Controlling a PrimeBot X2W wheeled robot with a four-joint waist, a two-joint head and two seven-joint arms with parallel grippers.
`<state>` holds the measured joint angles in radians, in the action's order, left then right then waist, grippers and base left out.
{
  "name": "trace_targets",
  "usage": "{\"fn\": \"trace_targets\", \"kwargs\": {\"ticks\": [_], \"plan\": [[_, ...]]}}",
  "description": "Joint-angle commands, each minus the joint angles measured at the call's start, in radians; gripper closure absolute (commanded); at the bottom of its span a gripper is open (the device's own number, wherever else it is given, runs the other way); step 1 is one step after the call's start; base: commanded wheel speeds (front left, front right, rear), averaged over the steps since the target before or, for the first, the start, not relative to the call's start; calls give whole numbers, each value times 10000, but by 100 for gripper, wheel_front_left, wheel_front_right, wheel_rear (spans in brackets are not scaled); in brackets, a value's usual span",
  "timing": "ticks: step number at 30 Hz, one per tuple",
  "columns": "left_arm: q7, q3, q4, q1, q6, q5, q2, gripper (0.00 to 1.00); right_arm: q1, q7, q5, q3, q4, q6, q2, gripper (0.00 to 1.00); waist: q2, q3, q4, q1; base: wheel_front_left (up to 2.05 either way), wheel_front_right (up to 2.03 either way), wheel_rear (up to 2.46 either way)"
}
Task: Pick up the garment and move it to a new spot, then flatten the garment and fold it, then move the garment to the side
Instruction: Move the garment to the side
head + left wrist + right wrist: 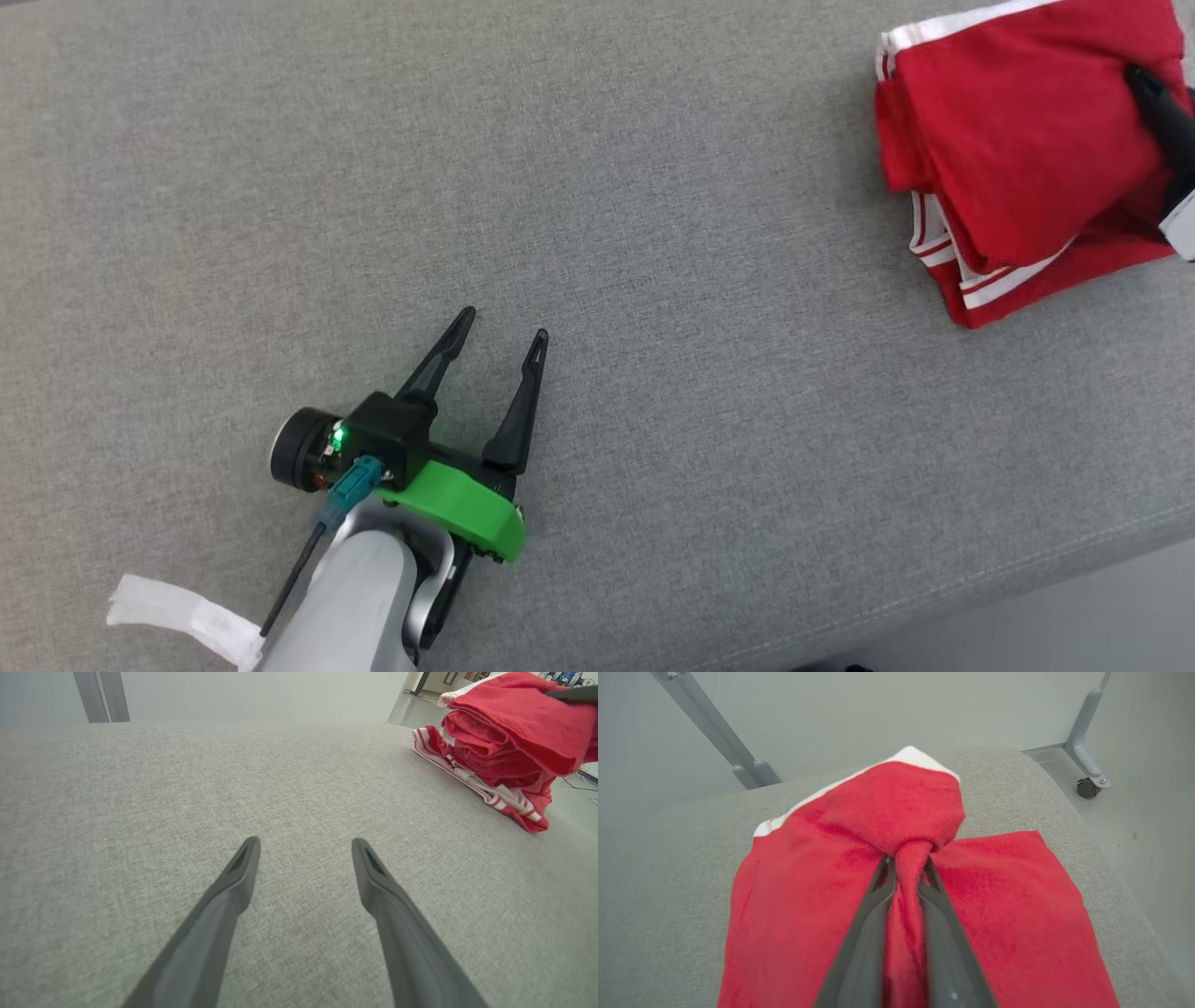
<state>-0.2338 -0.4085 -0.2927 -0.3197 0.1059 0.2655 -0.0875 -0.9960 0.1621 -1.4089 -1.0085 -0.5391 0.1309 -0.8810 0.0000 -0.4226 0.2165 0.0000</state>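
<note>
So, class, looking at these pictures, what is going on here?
A two-armed robot is working on a folded red cloth garment with white stripes, which lies toward the right side of a grey fabric-covered surface. Its right gripper is shut on a pinch of the red cloth. Its left gripper is open over bare surface, well apart from the garment.

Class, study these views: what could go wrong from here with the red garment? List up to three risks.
The right claw pinches just a bunched tuck of the garment; pulling could undo its folds.
It lies near the table edge and might slide off.
The open left claw is too far to help.
</note>
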Motion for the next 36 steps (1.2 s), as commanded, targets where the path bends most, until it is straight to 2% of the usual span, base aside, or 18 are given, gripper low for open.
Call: {"fn": "trace_targets", "kwargs": {"ticks": [1, 5, 7, 9, 11, 12, 13, 20, 24, 28, 36], "plan": [[73, -10, 93, -221, -12, -47, -128, 0, -188, 51, 210, -159, -304, -5, 81, 100, 0, -404, -46, 0, 0, 0, 0], [252, -78, 244, -356, -50, -127, -203, 0, -617, -142, 605, -654, -1325, -5, 274, 100, 0, -772, -235, 0, 0, 0, 0], [269, -92, 294, -369, -89, -130, -227, 0, -861, 96, 1005, -899, -1973, -8, 340, 100, 0, -874, -358, 0, 0, 0, 0], [279, -91, 315, -357, -121, -115, -252, 0, -972, 272, 1228, -1079, -2641, -8, 499, 86, 0, -904, -480, 0, 0, 0, 0], [251, -94, 307, -325, -132, -68, -261, 0, -1047, 335, 1373, -1234, -3342, -10, 652, 65, 0, -859, -607, 0, 0, 0, 0], [226, -107, 309, -311, -149, -31, -241, 0, -1016, 188, 1337, -1295, -3788, -10, 737, 8, 0, -810, -674, 0, 0, 0, 0], [226, -107, 306, -296, -154, -12, -232, 0, -1012, 143, 1365, -1358, -4062, -10, 805, 0, 0, -754, -721, 0, 0, 0, 0], [-44, 111, 272, -104, -234, 239, -274, 0, -1200, 786, 1923, -1597, -5638, -10, 1147, 0, 0, 86, -885, 0, 0, 0, 0], [-162, 222, 193, 127, -302, 193, -333, 0, -1297, 1020, 2191, -1416, -5651, -8, 1306, 0, 0, 903, -923, 0, 0, 0, 0], [-247, 545, 352, 442, -502, 321, -459, 0, -1277, 1025, 2745, -130, -4539, -10, 1106, 0, 0, 1781, -936, 0, 0, 0, 0], [-301, 1620, 1170, 1288, -904, 749, -909, 0, 797, 1021, 4626, 2854, -1527, -8, 1148, 0, 0, 3372, -1051, 0, 0, 0, 0]]}}
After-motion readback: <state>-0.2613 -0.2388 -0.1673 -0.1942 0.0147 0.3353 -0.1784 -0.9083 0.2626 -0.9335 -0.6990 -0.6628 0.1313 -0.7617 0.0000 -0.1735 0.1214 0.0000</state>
